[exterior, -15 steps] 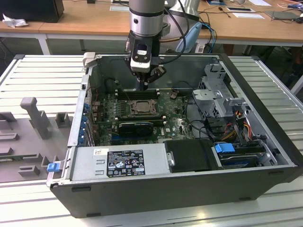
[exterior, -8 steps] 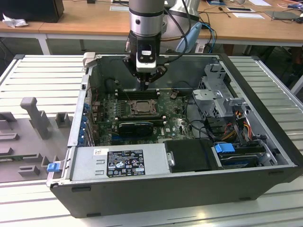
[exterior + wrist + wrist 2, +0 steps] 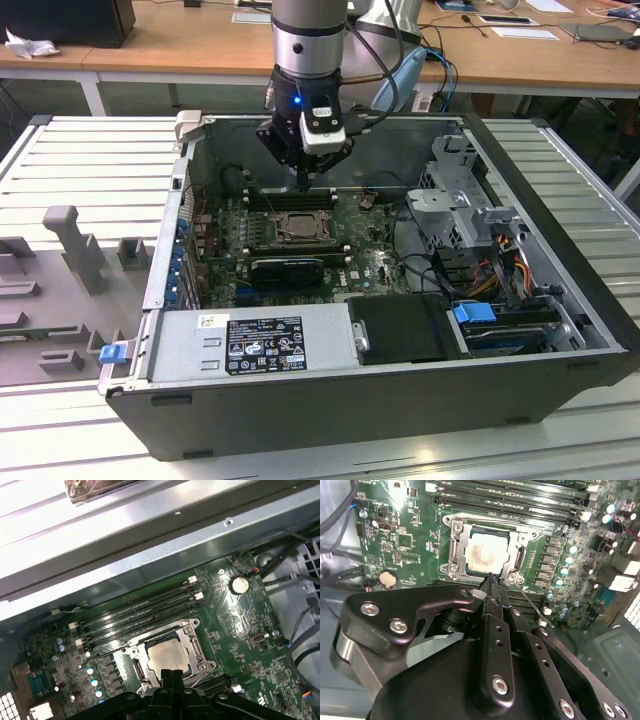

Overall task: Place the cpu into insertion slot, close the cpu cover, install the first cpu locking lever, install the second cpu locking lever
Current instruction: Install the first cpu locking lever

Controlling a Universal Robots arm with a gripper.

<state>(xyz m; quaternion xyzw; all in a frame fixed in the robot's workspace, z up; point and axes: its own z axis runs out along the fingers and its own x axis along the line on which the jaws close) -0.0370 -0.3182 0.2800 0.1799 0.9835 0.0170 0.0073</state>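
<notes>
Inside open computer case (image 3: 380, 410), gripper (image 3: 492, 582) hangs at edge of insertion slot (image 3: 300, 226), fingers pressed together, nothing visibly gripped. Cpu (image 3: 487, 554) sits in slot, cpu cover (image 3: 454, 547) flat around it. Thin wire lever (image 3: 527, 604) angles out beside fingertips.

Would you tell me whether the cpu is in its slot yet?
In: the cpu lies flat in the slot, the cover framing it.
</notes>
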